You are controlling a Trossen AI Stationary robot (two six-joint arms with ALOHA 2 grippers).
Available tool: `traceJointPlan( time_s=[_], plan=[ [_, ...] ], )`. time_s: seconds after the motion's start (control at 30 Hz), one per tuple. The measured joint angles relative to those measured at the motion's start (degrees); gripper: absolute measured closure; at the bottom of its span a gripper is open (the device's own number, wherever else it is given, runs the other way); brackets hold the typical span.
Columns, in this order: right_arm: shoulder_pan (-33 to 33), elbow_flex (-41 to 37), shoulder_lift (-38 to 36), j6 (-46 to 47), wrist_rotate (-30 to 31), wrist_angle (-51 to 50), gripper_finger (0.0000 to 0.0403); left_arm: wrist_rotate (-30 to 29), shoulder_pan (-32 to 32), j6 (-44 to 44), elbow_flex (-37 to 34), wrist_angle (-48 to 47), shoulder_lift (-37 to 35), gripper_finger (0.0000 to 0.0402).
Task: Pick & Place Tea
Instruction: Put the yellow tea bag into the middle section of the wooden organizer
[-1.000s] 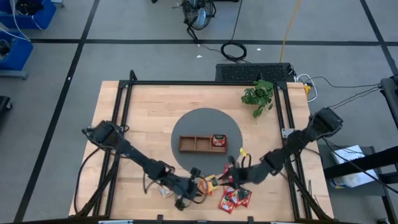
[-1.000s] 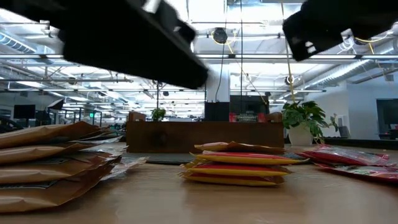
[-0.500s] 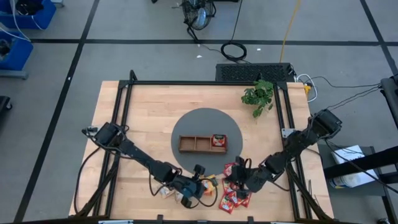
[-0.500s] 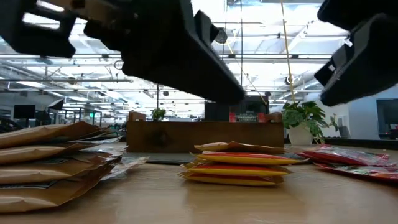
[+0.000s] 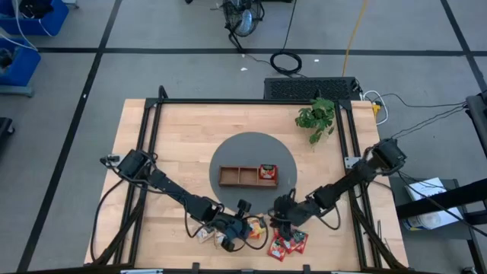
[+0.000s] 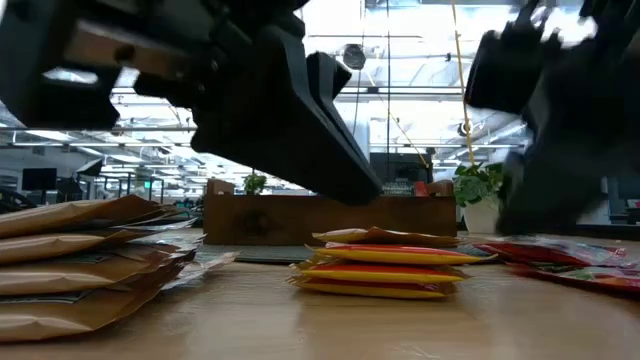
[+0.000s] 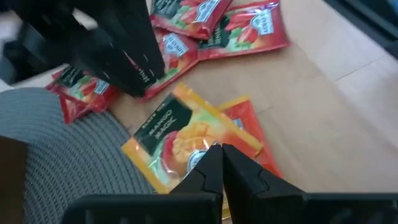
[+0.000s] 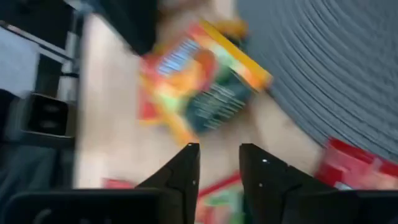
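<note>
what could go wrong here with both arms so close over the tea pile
1. The left gripper is shut above the top orange sachet, which lies on other orange sachets; a pinch may slip, or drag a second sachet along.
2. The right gripper, partly open, hangs beside the same orange stack, and its arm shows close in the left wrist view; the two arms could collide.
3. Red sachets overlap nearby, so a sweep could scatter them.

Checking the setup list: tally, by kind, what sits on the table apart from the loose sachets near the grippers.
Wooden tray: 1
Red sachet in the tray's right compartment: 1
Grey round mat: 1
Potted plant: 1
Total: 4
</note>
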Motion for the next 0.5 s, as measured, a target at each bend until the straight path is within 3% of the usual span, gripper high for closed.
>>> traceJointPlan(
  time_s=[0.23,0.5],
  plan=[
    [-2.15,0.04,3.42,-1.1,-3.85,6.6,0.0266,2.47,1.37,-0.74,-0.34,2.08,1.45,0.0385],
    [-2.48,-0.1,3.43,-1.54,-6.18,8.16,0.0267,4.41,3.21,-1.37,-0.28,3.61,3.66,0.0397]
  ],
)
